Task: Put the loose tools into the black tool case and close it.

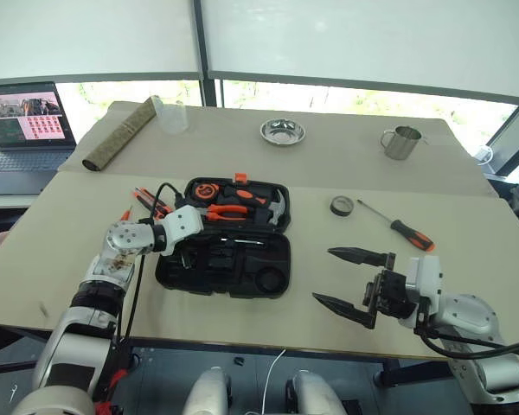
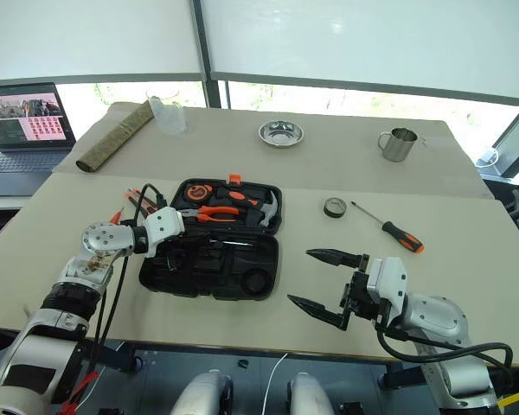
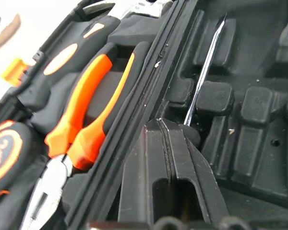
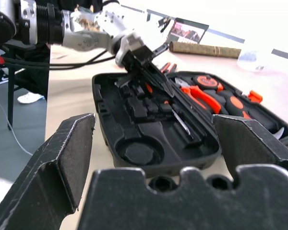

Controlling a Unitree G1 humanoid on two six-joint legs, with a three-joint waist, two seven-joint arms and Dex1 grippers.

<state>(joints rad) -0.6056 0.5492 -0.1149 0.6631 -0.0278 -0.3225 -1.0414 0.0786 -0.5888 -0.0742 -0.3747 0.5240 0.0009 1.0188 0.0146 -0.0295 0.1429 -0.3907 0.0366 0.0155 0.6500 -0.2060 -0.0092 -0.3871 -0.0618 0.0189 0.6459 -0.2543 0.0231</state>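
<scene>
the right gripper gapes empty near the table's front edge, bare tabletop between it and the open black tool case, where the left gripper, clenched, reaches in beside one slotted screwdriver; one screwdriver and one tape roll lie beyond.

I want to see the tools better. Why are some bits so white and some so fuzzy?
In the left eye view, daylight washes out the windows behind the table. In the right wrist view, the right gripper looms close and soft-edged. In the left wrist view, the pliers look slightly blurred.
</scene>
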